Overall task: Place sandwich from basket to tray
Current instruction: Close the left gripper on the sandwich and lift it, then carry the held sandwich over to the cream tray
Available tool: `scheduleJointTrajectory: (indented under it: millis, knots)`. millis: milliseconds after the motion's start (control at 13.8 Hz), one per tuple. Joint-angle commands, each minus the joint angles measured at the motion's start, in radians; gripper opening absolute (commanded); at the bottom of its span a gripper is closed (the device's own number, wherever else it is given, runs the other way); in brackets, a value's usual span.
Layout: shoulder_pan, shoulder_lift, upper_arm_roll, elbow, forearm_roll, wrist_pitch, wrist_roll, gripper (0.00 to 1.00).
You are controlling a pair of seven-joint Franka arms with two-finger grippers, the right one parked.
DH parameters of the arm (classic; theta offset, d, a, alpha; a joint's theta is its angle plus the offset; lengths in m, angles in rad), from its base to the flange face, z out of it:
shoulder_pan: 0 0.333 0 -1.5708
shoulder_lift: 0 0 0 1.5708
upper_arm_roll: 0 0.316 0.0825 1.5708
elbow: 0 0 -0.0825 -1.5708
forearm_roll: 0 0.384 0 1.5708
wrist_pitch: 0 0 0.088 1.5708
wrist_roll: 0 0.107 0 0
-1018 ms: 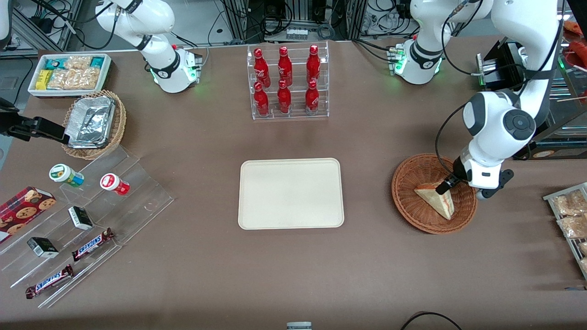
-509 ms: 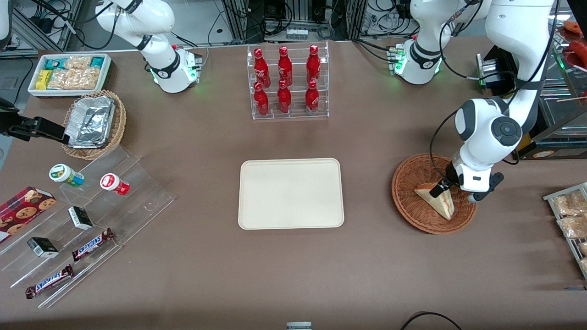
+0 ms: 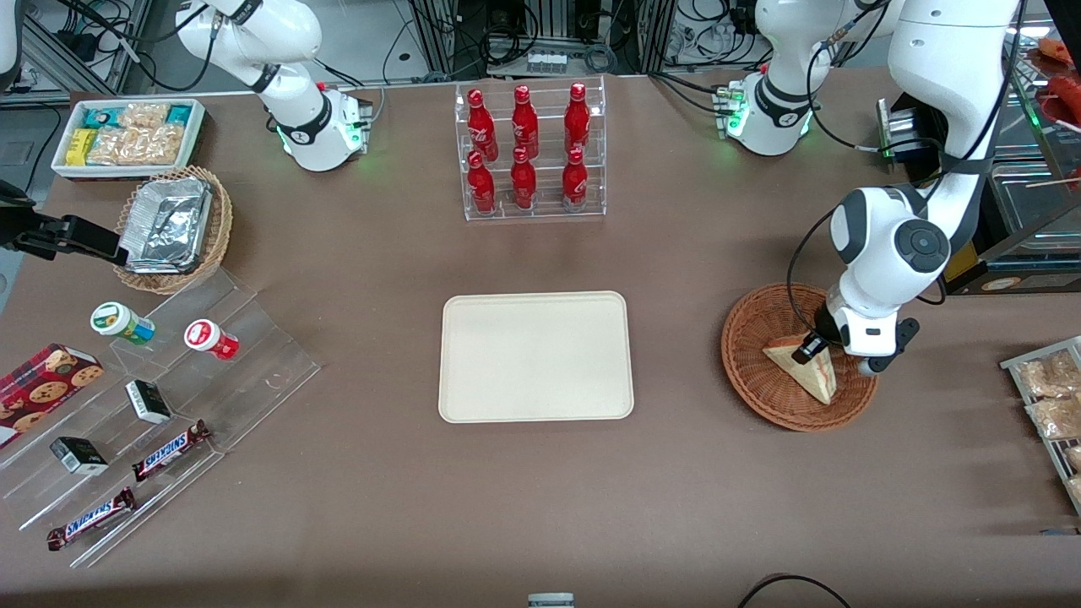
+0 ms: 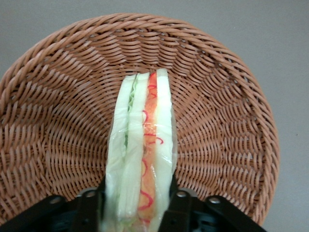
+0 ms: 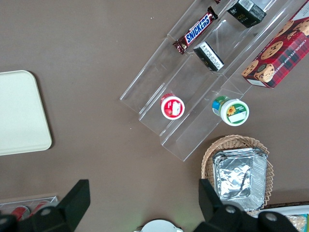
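Observation:
The sandwich [image 3: 805, 371] is a pale wedge with red and green filling, and it rests in the reddish-brown wicker basket [image 3: 756, 338] toward the working arm's end of the table. My left gripper [image 3: 813, 347] reaches down into the basket at the sandwich's thick end. In the left wrist view the sandwich [image 4: 142, 140] stands on edge between the two black fingers [image 4: 91, 205], which press both its sides, with the basket [image 4: 53, 121] weave all around. The cream tray [image 3: 535, 355] lies flat at the table's middle with nothing on it.
A clear rack of red bottles [image 3: 530, 152] stands farther from the front camera than the tray. Toward the parked arm's end are a foil-lined tan basket [image 3: 173, 226], a white snack bin [image 3: 127, 135] and an acrylic step shelf [image 3: 169, 397]. A rack of snack packets [image 3: 1051, 397] lies beside the basket.
The left arm's wrist has shifted a little toward the tray and lowered onto the sandwich's thick end. The sandwich and basket have stayed in place.

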Motion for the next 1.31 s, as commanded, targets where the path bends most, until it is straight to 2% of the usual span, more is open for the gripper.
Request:
scheduleJointTrajectory:
  millis: [0, 218, 509, 655, 1018, 1164, 1236]
  knots:
    - [-0.006, 0.003, -0.022, 0.035, -0.01, -0.003, -0.017, 0.13]
    - [-0.006, -0.066, -0.041, 0.063, 0.012, -0.119, 0.003, 0.13]
    - [-0.006, -0.112, -0.156, 0.252, 0.044, -0.478, 0.009, 0.14]
    - [-0.006, -0.097, -0.229, 0.339, 0.053, -0.577, 0.001, 0.14]
    - [-0.006, -0.048, -0.41, 0.409, 0.068, -0.583, -0.031, 0.14]
    - [-0.006, 0.018, -0.49, 0.474, 0.113, -0.582, -0.087, 0.15]
    - [-0.009, 0.067, -0.525, 0.513, 0.158, -0.583, -0.127, 0.15]
